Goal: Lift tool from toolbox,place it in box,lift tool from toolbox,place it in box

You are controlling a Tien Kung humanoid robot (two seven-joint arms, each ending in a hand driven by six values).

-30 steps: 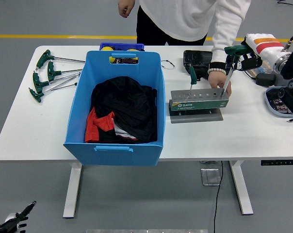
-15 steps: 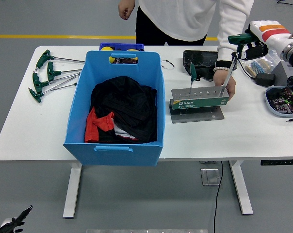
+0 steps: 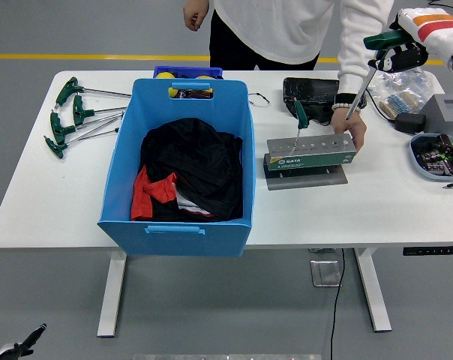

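My right hand (image 3: 397, 51) is up at the far right, shut on the green handle of a T-handle wrench (image 3: 364, 88). Its steel shaft slants down-left and ends just above the grey tool stand (image 3: 309, 156). A second green-handled wrench (image 3: 298, 116) stands upright in the stand's left end. A person's hand (image 3: 354, 129) in a white sleeve grips the stand's right end. The blue box (image 3: 176, 221), with black and red cloth inside, sits left of the stand. My left hand (image 3: 20, 348) hangs low at the bottom left corner, fingers extended, far from the table.
Several green T-handle wrenches (image 3: 75, 114) lie at the table's left end. A black pouch (image 3: 310, 90) lies behind the stand, a small blue bin (image 3: 187, 72) behind the box. At the right are a parts tray (image 3: 435, 156), a grey block (image 3: 445, 111) and a plastic bag (image 3: 400, 96).
My right hand has risen up and to the right, drawing the wrench out of the stand. The person's hand has stayed on the stand. My left hand has stayed at about the same height.
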